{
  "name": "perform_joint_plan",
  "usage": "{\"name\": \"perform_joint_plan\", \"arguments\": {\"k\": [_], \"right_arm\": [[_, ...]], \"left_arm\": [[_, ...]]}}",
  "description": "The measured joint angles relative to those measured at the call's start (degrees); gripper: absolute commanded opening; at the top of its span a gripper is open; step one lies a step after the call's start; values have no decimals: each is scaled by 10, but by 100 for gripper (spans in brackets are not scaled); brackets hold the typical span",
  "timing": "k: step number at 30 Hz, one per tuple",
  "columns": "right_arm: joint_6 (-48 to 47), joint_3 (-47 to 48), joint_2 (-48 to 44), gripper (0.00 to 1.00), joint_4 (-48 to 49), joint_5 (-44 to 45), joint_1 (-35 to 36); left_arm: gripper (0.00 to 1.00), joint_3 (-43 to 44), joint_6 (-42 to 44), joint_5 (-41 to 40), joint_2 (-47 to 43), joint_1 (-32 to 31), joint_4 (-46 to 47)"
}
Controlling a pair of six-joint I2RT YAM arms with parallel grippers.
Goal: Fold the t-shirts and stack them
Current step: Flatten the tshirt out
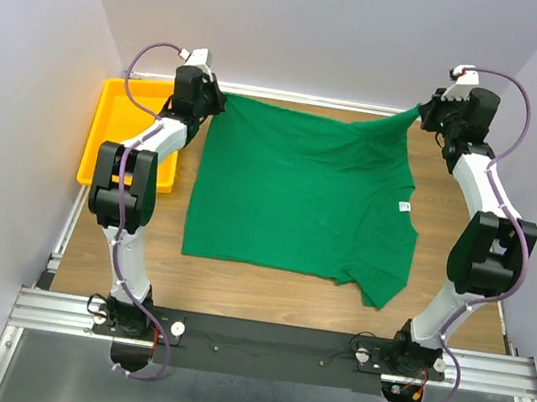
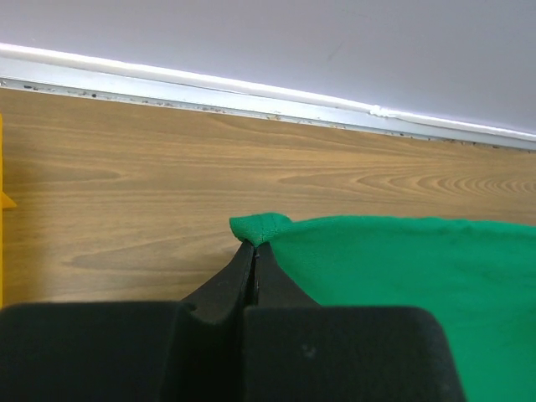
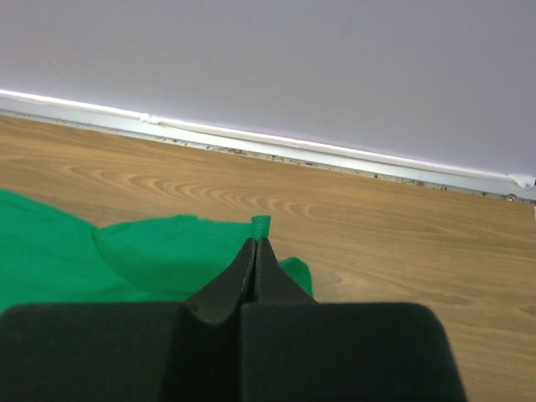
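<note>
Far left: a yellow tray sits on the wooden surface at its far-left corner, partly hidden behind the left arm. Left claw: fingers pressed together with no visible gap, pinching the far-left corner of the green t-shirt. The wrist view shows a small rolled nub of green cloth standing just above the fingertips, and the cloth runs off to the right from the pinch. This claw touches nothing else. Centre: the t-shirt lies spread out on the surface between the two arms. Its near edge is well short of the arm bases, and one sleeve juts out at the near-right corner. A small white neck tag shows near the right-hand edge of the garment. Shallow wrinkles run across the body. Right claw: fingers likewise pressed together, gripping the far-right corner of the t-shirt. A narrow tip of green cloth pokes up past the fingertips, and a loose fold bulges just to the right of them. In the overhead view this corner is drawn out to a point toward the claw. This held corner is off the surface; whether the one in the left claw is too cannot be determined.
</note>
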Motion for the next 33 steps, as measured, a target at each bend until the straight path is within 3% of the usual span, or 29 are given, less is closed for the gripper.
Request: {"name": "perform_joint_plan", "arguments": {"k": [5,10,12,16,19,22,25,29,33], "right_arm": [[8,-76,-111,1,-19,-29,0],[11,-56,-303,1,-77,-49,0],[11,21,-349,1,-113,-51,0],[16,273,-391,1,-165,-59,0],[18,411,-399,1,-200,-59,0],[20,521,-409,1,-216,-49,0],[19,548,-423,0,-217,-37,0],[14,515,-428,1,-224,-24,0],[4,417,-423,1,-241,-16,0]], "left_arm": [[0,-61,6,26,-67,2,6],[0,-152,8,56,-290,2,11],[0,-159,5,65,-398,1,20],[0,-144,-4,77,-589,0,56],[0,-104,-9,76,-692,-1,62],[0,-48,-10,73,-738,-2,71],[0,-14,-9,67,-747,-2,72],[0,-26,-8,54,-743,-2,62],[0,-114,-10,47,-715,-2,65]]}}
